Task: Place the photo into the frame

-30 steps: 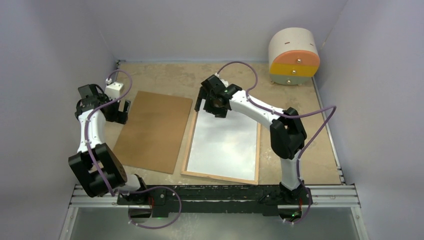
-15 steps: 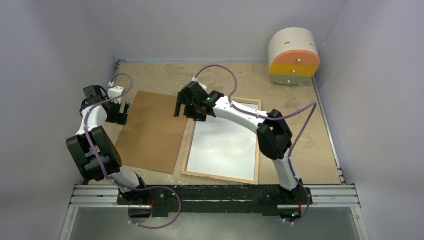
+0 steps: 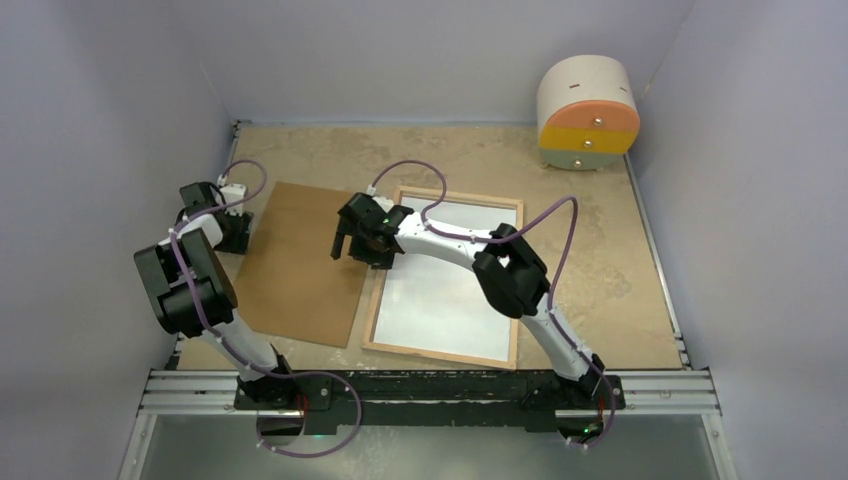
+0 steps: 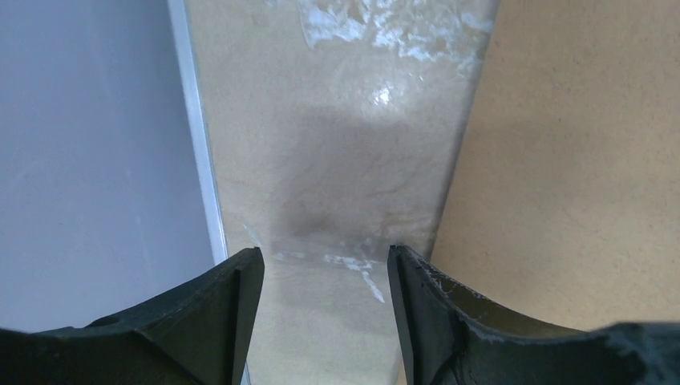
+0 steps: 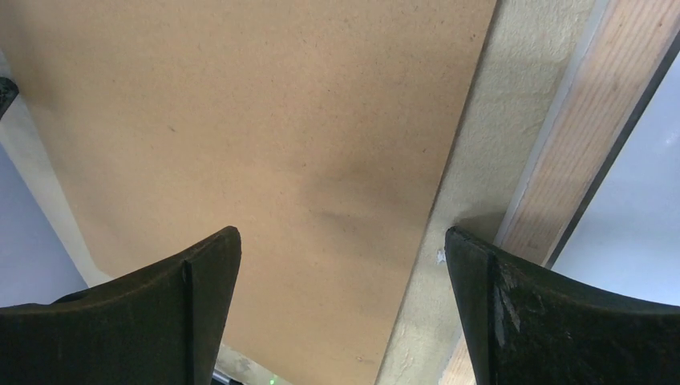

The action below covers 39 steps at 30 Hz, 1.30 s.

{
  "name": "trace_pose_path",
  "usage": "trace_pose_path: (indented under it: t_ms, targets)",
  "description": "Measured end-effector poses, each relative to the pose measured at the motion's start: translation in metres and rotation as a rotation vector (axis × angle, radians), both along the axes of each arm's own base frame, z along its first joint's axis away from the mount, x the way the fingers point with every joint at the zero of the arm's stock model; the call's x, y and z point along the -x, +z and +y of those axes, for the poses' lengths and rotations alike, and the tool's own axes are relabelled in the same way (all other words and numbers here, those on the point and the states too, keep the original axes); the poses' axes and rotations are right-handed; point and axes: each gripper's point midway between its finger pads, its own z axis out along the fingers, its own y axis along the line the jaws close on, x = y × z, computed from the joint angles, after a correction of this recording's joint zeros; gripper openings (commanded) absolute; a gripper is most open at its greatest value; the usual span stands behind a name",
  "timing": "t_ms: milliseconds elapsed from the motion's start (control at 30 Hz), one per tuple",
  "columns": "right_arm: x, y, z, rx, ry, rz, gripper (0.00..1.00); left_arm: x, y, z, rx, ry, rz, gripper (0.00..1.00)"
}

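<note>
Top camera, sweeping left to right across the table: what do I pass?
Left tool → brown hardboard sheet → frame → round drawer box.

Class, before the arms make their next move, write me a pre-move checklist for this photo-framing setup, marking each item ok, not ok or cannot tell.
1. Right gripper open, empty, above the hardboard sheet: ok.
2. Left gripper jaws apart, nothing held: ok.
3. Hardboard sheet flat, apart from the frame: ok.
4. Frame flat, wooden rear face up: ok.
5. Photo seated in frame: cannot tell; the pale panel inside shows no picture.
</note>
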Motion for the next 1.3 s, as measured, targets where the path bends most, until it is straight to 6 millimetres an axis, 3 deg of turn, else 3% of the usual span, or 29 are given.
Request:
trace_pose_path:
  t_ms: [300, 667, 967, 1300]
  targets:
    - [-0.008, -0.002, 0.000, 0.013, -0.054, -0.008, 0.99, -0.010, 0.001, 0.013, -0.057, 0.055, -0.073, 0.57]
    - [-0.008, -0.004, -0.001, 0.021, -0.085, -0.015, 0.99, -0.013, -0.001, 0.009, -0.030, 0.028, -0.089, 0.57]
    - [-0.003, 0.002, 0.027, -0.135, -0.072, 0.039, 0.99, -0.027, -0.006, -0.006, 0.006, -0.066, -0.075, 0.50]
    - [0.000, 0.018, 0.029, -0.310, -0.076, 0.045, 0.98, -0.038, -0.009, -0.015, -0.018, -0.182, -0.044, 0.38]
